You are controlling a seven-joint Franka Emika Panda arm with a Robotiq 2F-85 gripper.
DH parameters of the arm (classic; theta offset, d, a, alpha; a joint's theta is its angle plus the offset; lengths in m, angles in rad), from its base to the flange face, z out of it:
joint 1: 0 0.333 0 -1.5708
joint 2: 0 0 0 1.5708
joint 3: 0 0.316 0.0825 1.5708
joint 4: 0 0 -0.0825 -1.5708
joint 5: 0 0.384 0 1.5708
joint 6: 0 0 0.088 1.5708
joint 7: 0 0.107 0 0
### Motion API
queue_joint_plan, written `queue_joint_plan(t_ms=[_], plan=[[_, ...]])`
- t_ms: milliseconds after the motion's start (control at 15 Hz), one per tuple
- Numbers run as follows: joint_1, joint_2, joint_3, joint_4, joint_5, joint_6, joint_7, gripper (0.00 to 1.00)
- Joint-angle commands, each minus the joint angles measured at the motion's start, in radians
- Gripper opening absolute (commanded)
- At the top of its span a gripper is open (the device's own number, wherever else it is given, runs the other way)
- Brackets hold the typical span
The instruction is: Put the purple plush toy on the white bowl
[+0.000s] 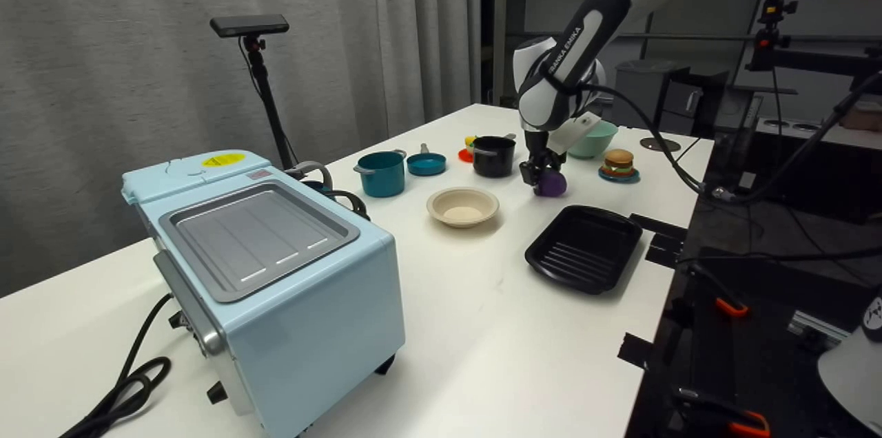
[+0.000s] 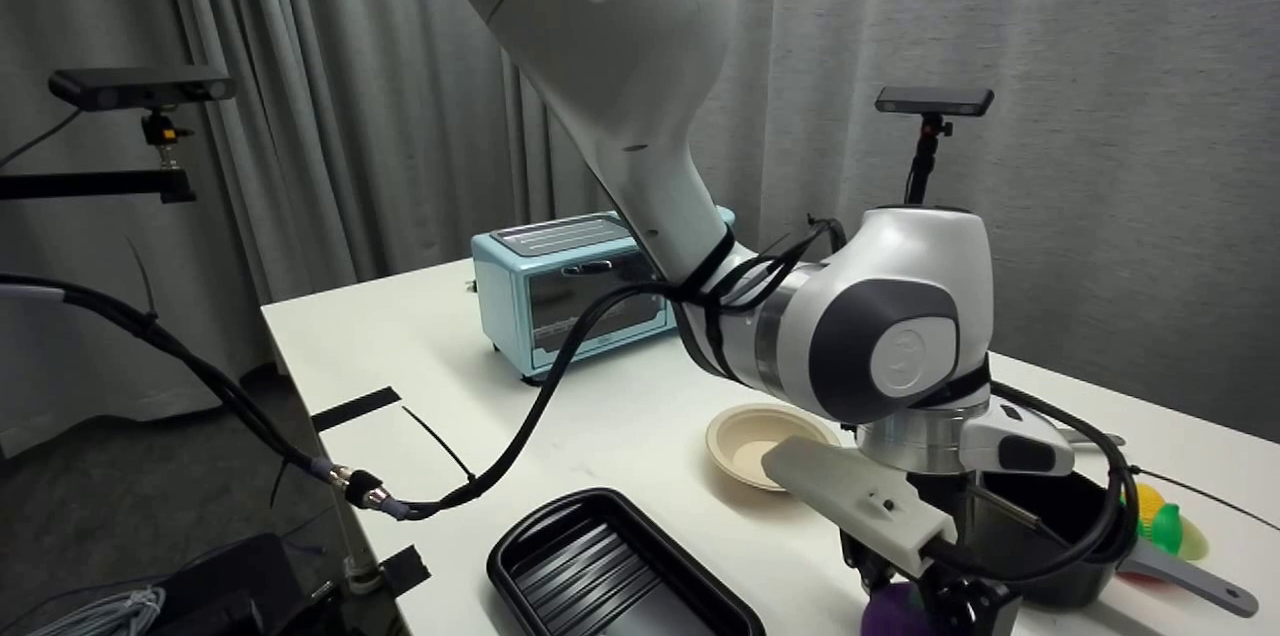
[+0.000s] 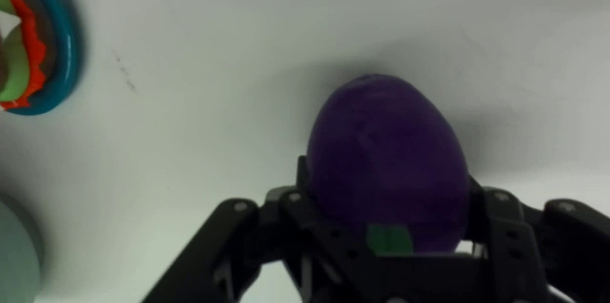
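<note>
The purple plush toy [image 3: 386, 150] is a dark purple rounded lump with a small green patch, between my gripper's fingers. My gripper [image 3: 387, 184] is still closing on it. In an exterior view the toy [image 1: 552, 184] is at table level beneath the gripper [image 1: 539, 180]; whether it touches the table is unclear. It also shows partly in an exterior view [image 2: 893, 613], cut by the frame edge. The white bowl [image 1: 462, 208] is cream, shallow and empty, a short way from the gripper. The arm partly covers the bowl [image 2: 752, 448] in an exterior view.
A black tray [image 1: 586, 248] lies near the table edge. A black pot [image 1: 493, 157] stands close behind the gripper. A pale green bowl [image 1: 595, 142] and a toy burger [image 1: 618, 160] are nearby. A teal pot [image 1: 382, 175] and a blue toaster oven [image 1: 324, 314] stand farther along.
</note>
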Motion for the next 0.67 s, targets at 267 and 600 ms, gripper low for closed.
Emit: queue_joint_plan(t_ms=[267, 600], plan=[[0.008, -0.137, 0.043, 0.0, 0.023, -0.053, 0.012, 0.11], [0.012, -0.282, 0.132, 0.023, 0.124, -0.1, -0.003, 0.06]])
